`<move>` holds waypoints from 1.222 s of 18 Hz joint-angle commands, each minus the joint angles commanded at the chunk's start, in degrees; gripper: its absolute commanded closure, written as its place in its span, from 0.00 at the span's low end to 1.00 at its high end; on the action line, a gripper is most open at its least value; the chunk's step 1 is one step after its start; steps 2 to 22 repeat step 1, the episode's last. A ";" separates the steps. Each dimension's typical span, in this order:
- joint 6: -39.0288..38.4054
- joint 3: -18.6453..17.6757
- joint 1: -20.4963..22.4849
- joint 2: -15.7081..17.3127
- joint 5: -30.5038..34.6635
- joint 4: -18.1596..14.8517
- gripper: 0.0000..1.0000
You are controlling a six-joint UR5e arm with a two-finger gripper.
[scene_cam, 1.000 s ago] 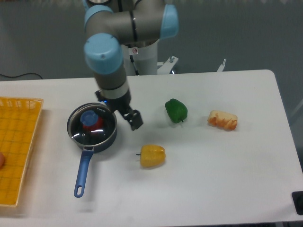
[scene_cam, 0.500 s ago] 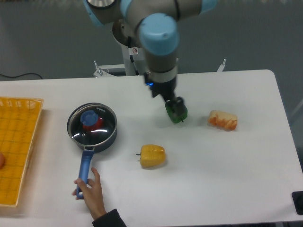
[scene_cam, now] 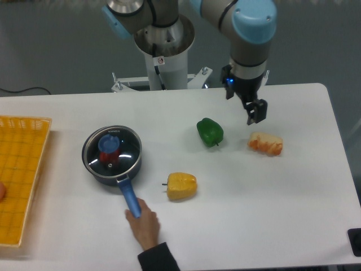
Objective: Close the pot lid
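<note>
The claw (scene_cam: 256,112) hangs empty, jaws unclear; pot lid (scene_cam: 111,151) covers the pot (scene_cam: 131,167), something red inside.

Dark pot (scene_cam: 104,171) with blue handle, green pepper (scene_cam: 210,131), yellow pepper (scene_cam: 181,186), orange-yellow basket (scene_cam: 20,175)

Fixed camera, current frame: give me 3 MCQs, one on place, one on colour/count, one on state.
1. Where is the tool?
A. over the pot
B. above the table near the orange-and-white item
C. over the yellow basket

2. How many peppers lie on the table?
A. two, one green and one yellow
B. three, all red
C. one, green

3. What is the state of the pot lid?
A. leaning on the basket
B. sitting on the pot
C. held in the tool

Answers:
1. B: it hangs just up-left of the orange-and-white item.
2. A: green pepper and yellow pepper.
3. B: the pot lid covers the pot, whose handle a person's hand touches.
</note>
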 joint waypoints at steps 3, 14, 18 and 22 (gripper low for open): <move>0.00 -0.09 0.00 0.17 0.00 0.00 0.00; 0.00 -0.09 0.00 0.17 0.00 0.00 0.00; 0.00 -0.09 0.00 0.17 0.00 0.00 0.00; 0.00 -0.09 0.00 0.17 0.00 0.00 0.00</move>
